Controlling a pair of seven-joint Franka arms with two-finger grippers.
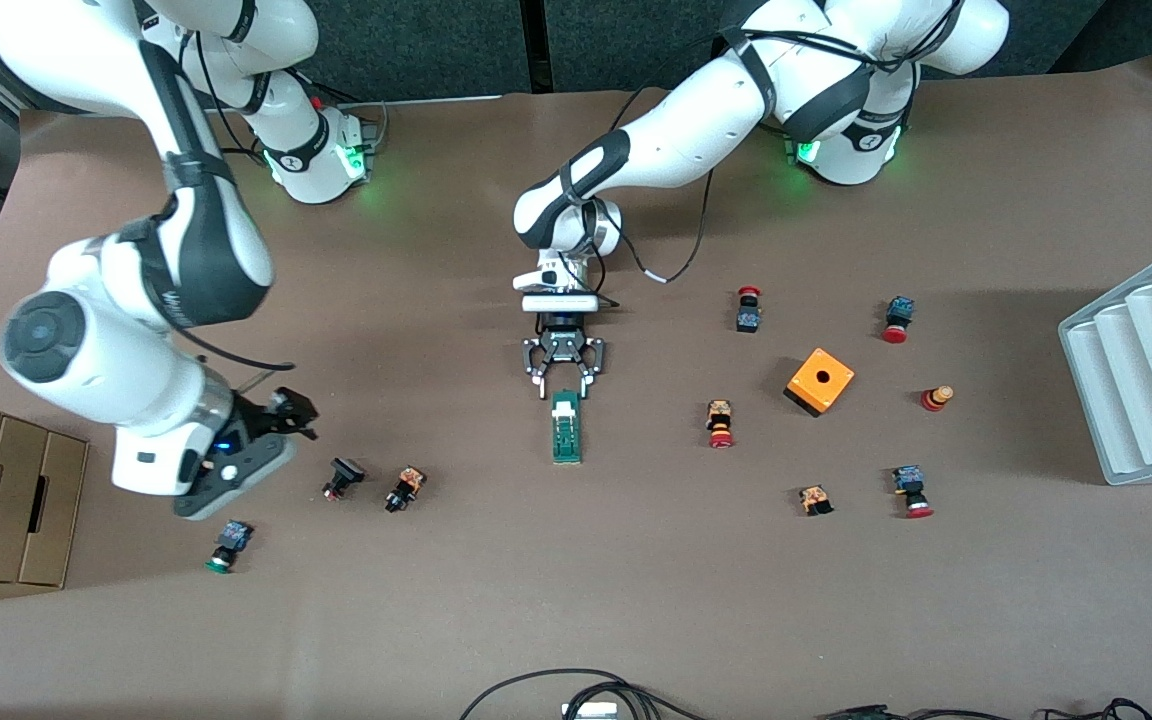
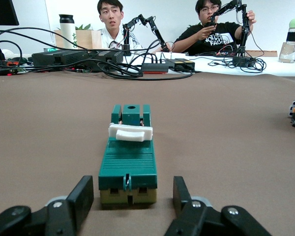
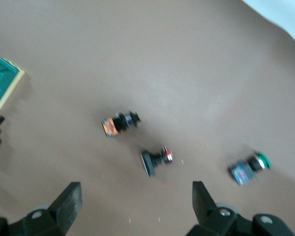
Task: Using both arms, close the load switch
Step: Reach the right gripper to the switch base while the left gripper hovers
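Lying flat on the brown paper-covered table (image 1: 576,600), near its middle, the load switch (image 1: 566,428) is a long narrow green plastic block with a ribbed top, a pale yellowish base and a smooth white lever (image 2: 131,132) set across it toward the end nearer the left gripper. That end points at the left gripper (image 1: 563,385), which sits low at the table just beside that end. In the left wrist view the two black fingers (image 2: 81,196) stand on either side of the switch's end, part-way open, with a visible gap to the block on each side; they hold nothing and do not touch it.

The right gripper (image 1: 281,410) hangs over the table toward the right arm's end. Its blunt black fingers (image 3: 69,201) are spread wide and grip nothing. Under it the right wrist view shows three small push buttons: one with an orange body (image 3: 119,122), one with a black cap (image 3: 155,161) and one with a green cap (image 3: 248,168).

Toward the left arm's end lie a glossy orange box (image 1: 819,381) with a round hole on top, several red-capped buttons and a grey ridged tray (image 1: 1146,365). Cardboard boxes (image 1: 1,495) sit at the right arm's end.
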